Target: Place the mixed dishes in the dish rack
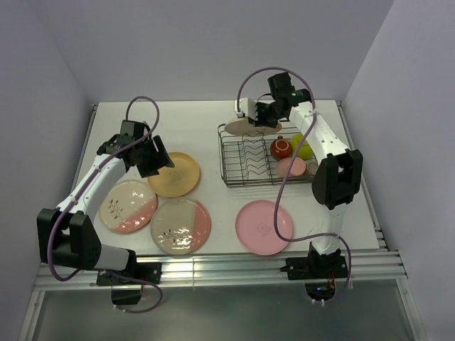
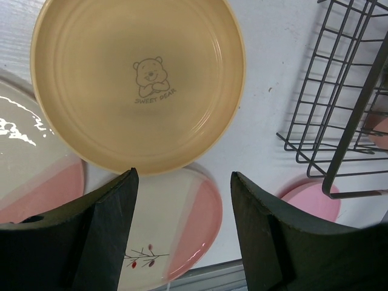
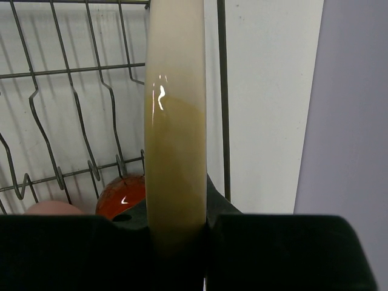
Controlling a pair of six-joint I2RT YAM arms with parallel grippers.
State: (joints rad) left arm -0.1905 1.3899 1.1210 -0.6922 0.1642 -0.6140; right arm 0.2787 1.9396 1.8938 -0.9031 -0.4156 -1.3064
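Note:
My right gripper point(image 1: 257, 119) point(image 3: 176, 233) is shut on the rim of a cream-and-yellow plate point(image 1: 242, 128) point(image 3: 176, 121), held on edge over the back left corner of the dish rack point(image 1: 249, 167) point(image 3: 73, 121). Inside the rack sit a dark red mug point(image 1: 281, 148) point(image 3: 124, 195), a lime-yellow bowl point(image 1: 303, 147) and a salmon-pink tumbler point(image 1: 291, 167). My left gripper point(image 1: 160, 158) point(image 2: 183, 182) hangs open above the near edge of the yellow-orange plate point(image 1: 178, 176) point(image 2: 138, 79). Two cream-and-pink plates point(image 1: 128, 206) point(image 1: 180, 225) and a pink plate point(image 1: 264, 226) lie on the table.
The rack's corner point(image 2: 339, 103) shows at the right of the left wrist view, with the pink plate point(image 2: 309, 203) beyond it. A metal rail point(image 1: 227, 266) runs along the table's near edge. Walls close the table in at the back and sides.

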